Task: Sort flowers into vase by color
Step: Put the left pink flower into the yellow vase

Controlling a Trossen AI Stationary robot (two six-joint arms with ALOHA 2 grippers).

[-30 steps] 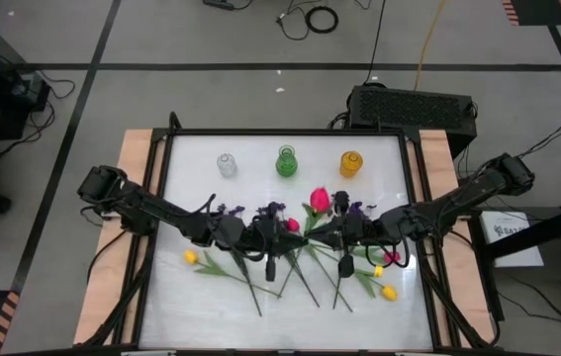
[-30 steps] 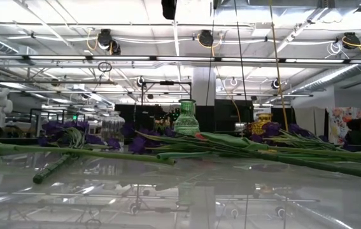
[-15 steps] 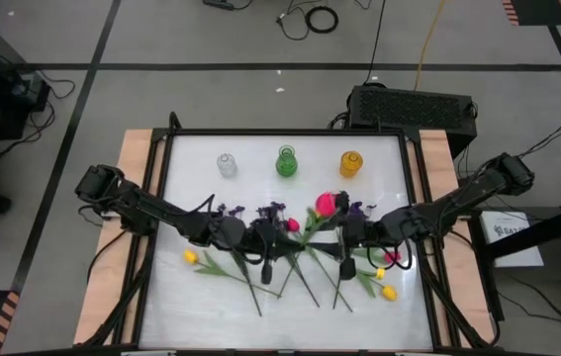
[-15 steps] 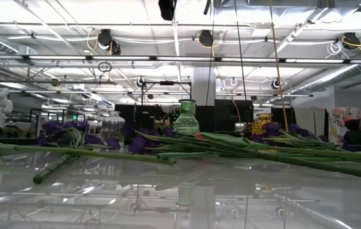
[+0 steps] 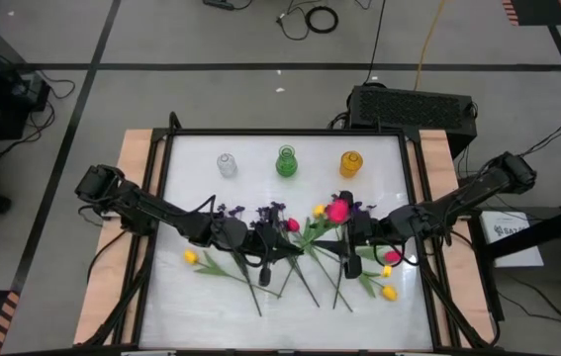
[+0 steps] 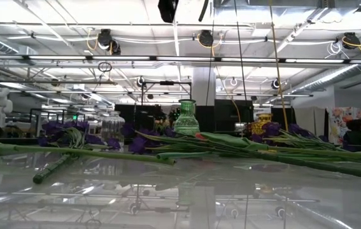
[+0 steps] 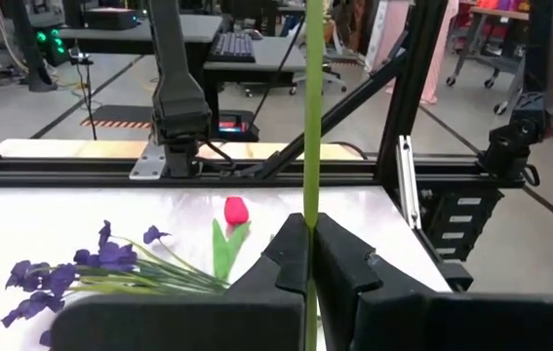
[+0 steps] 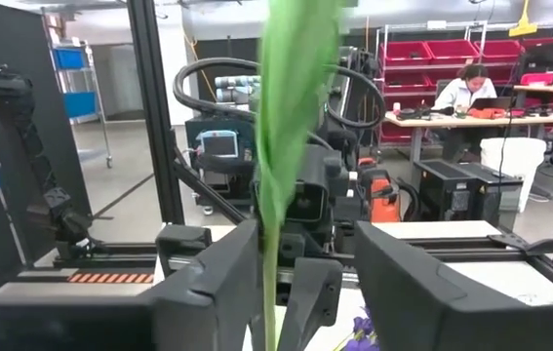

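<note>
The pink tulip (image 5: 337,209) rides farther right than a second ago, now lifted clear of the pile and just short of the amber vase (image 5: 350,163), while a yellow bud (image 5: 319,211) has come into sight beside it. In the left wrist view the left gripper's fingers (image 7: 354,268) are pressed tight on a thin green stem (image 7: 312,146) that stands upright between them. In the right wrist view the right gripper's fingers (image 8: 222,278) stand partly apart, with a broad green leaf (image 8: 291,117) and its stem (image 8: 271,292) running up between them; whether they actually pinch it cannot be told. From above, the left gripper (image 5: 268,242) and the right gripper (image 5: 344,240) meet at mid-bench, as if one flower is shared between them.

The sorting has barely begun, by the look of it. The clear vase (image 5: 226,164), the green vase (image 5: 286,161) and the amber one stand empty in a row at the far side of the bench (image 5: 280,311). Purple blossoms (image 5: 229,210), yellow tulips (image 5: 389,293) and other stems (image 5: 250,287) lie scattered on the bench. Every flower is yet to be placed.
</note>
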